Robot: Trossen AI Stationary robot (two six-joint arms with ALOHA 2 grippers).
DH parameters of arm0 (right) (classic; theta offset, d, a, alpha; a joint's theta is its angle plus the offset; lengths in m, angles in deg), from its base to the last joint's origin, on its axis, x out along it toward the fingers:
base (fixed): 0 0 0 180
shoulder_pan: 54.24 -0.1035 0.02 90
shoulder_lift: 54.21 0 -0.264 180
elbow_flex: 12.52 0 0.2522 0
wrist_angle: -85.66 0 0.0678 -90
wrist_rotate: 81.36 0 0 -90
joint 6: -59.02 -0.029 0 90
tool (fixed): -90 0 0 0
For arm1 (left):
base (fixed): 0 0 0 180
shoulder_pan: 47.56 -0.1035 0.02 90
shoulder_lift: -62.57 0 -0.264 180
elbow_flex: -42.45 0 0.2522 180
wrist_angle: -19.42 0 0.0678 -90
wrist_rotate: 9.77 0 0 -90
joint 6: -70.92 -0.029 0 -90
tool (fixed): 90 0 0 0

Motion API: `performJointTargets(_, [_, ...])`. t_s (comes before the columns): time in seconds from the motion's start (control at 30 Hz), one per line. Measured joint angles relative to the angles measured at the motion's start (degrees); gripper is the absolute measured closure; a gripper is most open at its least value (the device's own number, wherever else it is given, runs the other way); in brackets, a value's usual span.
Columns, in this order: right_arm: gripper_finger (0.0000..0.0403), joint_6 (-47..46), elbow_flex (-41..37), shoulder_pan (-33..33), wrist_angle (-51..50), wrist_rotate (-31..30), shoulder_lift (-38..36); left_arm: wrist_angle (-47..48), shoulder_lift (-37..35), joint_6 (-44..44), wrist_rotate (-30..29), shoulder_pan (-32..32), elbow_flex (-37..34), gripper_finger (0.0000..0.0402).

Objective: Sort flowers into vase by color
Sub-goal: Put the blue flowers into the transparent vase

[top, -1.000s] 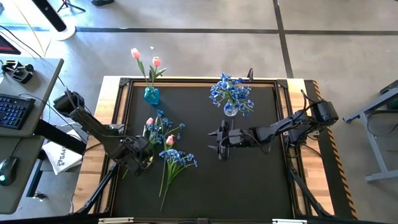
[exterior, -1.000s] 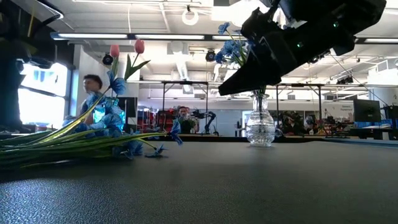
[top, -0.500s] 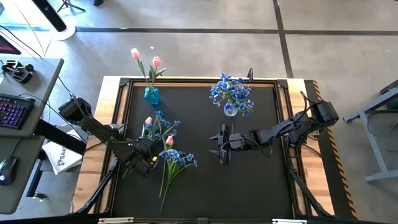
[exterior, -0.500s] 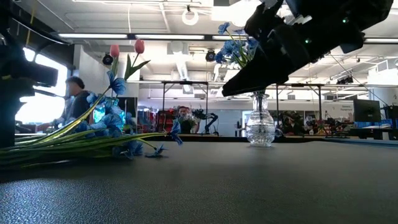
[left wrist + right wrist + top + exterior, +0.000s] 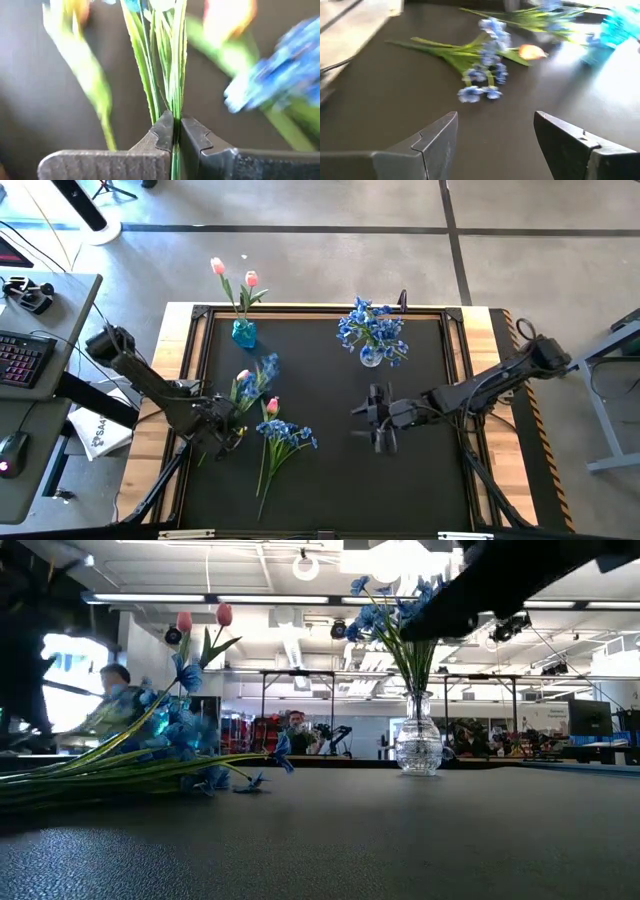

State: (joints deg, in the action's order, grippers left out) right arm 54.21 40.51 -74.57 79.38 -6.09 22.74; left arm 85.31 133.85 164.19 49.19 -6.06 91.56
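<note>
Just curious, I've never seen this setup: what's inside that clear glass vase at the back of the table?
The clear glass vase holds a bunch of blue blossoms on green stems, upright. No pink tulip shows in it. The low view does not settle whether it holds water.

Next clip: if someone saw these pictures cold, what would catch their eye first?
Probably the two filled vases at the table's far edge: pink tulips in a teal vase and blue blossoms in a clear vase. Then the left gripper, at the table's left side, shut on green stems, with loose flowers lying nearby.
</note>
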Motion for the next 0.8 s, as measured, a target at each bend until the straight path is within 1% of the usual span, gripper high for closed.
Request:
performJointTargets(0.1, [0.0144, 2.6, -1.2, -0.8, 2.8, 2.6, -0.4, 0.1, -3.9, -3.5, -11.2, 0.8, 0.0, 0.0400])
performJointTargets(0.2, [0.0144, 2.1, -4.0, -0.7, 10.2, 3.2, 0.0, -2.0, -6.8, -9.5, -21.3, 1.0, 0.0, 0.0400])
performJointTargets(0.27, [0.0144, 2.2, -6.7, -0.6, 16.8, 2.8, 0.8, -6.5, -8.1, -15.8, -28.4, 1.0, 0.0, 0.0401])
performJointTargets(0.33, [0.0144, 2.0, -9.1, -0.2, 24.7, 1.3, 2.1, -13.7, -8.7, -24.8, -34.3, 0.7, 0.0, 0.0401])
performJointTargets(0.37, [0.0144, 1.7, -10.1, 0.1, 28.5, 0.9, 2.9, -18.0, -8.7, -30.6, -36.1, 0.4, 0.0, 0.0401])
performJointTargets(0.43, [0.0144, 0.8, -10.9, 0.7, 35.4, 0.3, 4.7, -27.6, -8.7, -43.7, -36.9, -0.6, 0.0, 0.0401])
performJointTargets(0.53, [0.0144, 2.3, -10.2, 1.3, 39.8, 1.1, 7.6, -43.5, -7.3, -63.7, -35.0, -2.5, 0.1, 0.0401])
performJointTargets(0.6, [0.0144, 3.6, -8.2, 1.4, 40.3, 1.7, 9.4, -53.9, -5.8, -76.4, -32.4, -4.0, 0.1, 0.0401])
performJointTargets(0.67, [0.0144, 4.8, -5.7, 1.3, 40.4, 1.0, 11.3, -63.4, -3.8, -87.2, -29.1, -5.7, 0.1, 0.0401])
performJointTargets(0.73, [0.0144, 5.2, -3.0, 1.3, 40.4, -2.1, 13.2, -71.8, -1.4, -95.7, -24.8, -7.3, 0.1, 0.0401])
performJointTargets(0.8, [0.0144, 5.3, 0.0, 1.3, 40.4, -6.4, 14.9, -79.8, 1.3, -102.3, -20.0, -9.0, 0.1, 0.0401])
